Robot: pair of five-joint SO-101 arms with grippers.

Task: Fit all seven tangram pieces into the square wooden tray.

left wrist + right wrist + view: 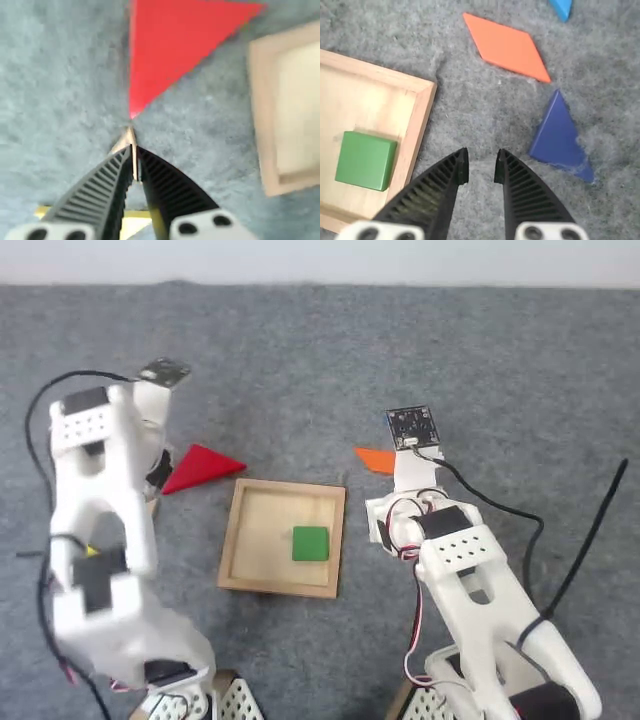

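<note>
Tray [240, 540] on grey tabletop [450, 360], green square [310, 543] inside. Red triangle [200, 468] near tray's far left corner; left pincer [131, 150] pressed together just beside its tip. Right pincer [480, 167] slightly spread beside tray's right edge.

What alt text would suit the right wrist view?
The right arm's black claw hangs open over grey felt, beside a square wooden tray holding a green square block. An orange parallelogram and dark blue triangle lie nearby.
</note>
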